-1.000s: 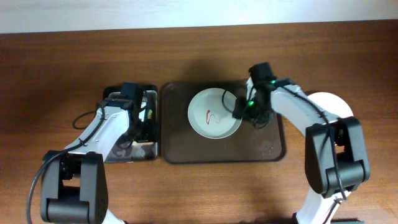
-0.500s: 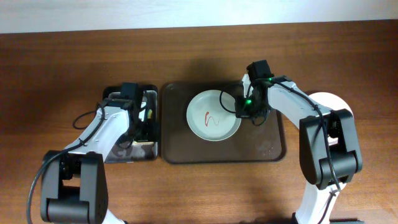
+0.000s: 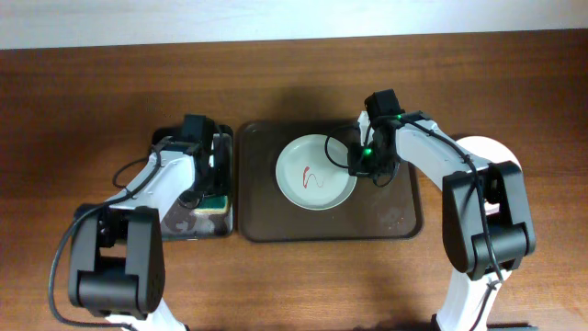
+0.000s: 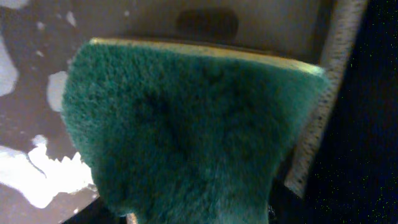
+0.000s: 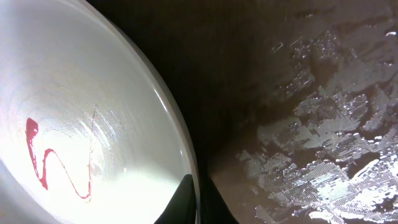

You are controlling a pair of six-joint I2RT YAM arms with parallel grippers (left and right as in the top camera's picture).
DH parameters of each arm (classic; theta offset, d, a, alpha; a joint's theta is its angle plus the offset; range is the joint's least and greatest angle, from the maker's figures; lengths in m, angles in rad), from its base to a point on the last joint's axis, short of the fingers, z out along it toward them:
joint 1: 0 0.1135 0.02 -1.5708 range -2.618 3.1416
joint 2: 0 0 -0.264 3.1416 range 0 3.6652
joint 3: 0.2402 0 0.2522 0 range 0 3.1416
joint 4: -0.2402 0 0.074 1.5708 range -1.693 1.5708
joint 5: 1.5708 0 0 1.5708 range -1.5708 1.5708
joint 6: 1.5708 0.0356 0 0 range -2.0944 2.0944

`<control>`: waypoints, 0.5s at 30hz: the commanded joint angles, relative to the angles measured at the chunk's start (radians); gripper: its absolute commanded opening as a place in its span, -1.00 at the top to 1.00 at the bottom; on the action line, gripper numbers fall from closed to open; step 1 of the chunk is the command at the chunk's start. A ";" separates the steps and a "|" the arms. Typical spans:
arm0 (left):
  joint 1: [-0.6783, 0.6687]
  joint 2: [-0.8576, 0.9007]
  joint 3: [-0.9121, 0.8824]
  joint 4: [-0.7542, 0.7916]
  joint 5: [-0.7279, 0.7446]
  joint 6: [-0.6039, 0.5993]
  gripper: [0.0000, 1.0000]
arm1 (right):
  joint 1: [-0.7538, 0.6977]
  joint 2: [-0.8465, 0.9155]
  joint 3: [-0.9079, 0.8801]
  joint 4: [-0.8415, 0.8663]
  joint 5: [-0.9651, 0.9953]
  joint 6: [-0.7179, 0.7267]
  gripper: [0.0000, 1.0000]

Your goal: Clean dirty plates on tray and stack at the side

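One white plate (image 3: 312,176) with a red sauce squiggle (image 3: 315,172) lies on the dark brown tray (image 3: 395,216). My right gripper (image 3: 356,164) is at the plate's right rim, shut on it. In the right wrist view its two dark fingertips (image 5: 186,202) pinch the thin rim of the plate (image 5: 74,124), one inside and one outside, over the wet tray (image 5: 298,93). My left gripper (image 3: 204,179) is down in the small black tray (image 3: 179,222) right over a green sponge (image 3: 213,200). The sponge (image 4: 186,137) fills the left wrist view and hides the jaws.
A plain white plate (image 3: 491,154) lies on the table right of the brown tray, partly under my right arm. The black tray's bottom (image 4: 37,93) is wet and glossy. Bare wooden table (image 3: 294,285) lies in front and behind.
The right gripper closed on the plate's rim and nudged the plate slightly left, then held still. The left gripper shifted in the black tray and narrowed over the sponge.
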 commanded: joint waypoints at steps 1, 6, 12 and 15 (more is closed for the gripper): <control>0.003 0.013 -0.012 0.029 0.000 -0.011 1.00 | 0.006 0.023 -0.004 -0.016 0.024 -0.008 0.92; 0.004 -0.041 0.037 0.005 -0.009 -0.004 1.00 | 0.006 0.023 -0.004 -0.017 0.024 -0.008 0.92; 0.003 -0.181 0.041 0.008 -0.020 0.055 1.00 | 0.006 0.023 -0.004 -0.017 0.024 -0.008 0.92; 0.003 -0.250 0.041 0.069 -0.239 0.059 1.00 | 0.005 0.023 -0.004 -0.017 0.027 -0.008 0.92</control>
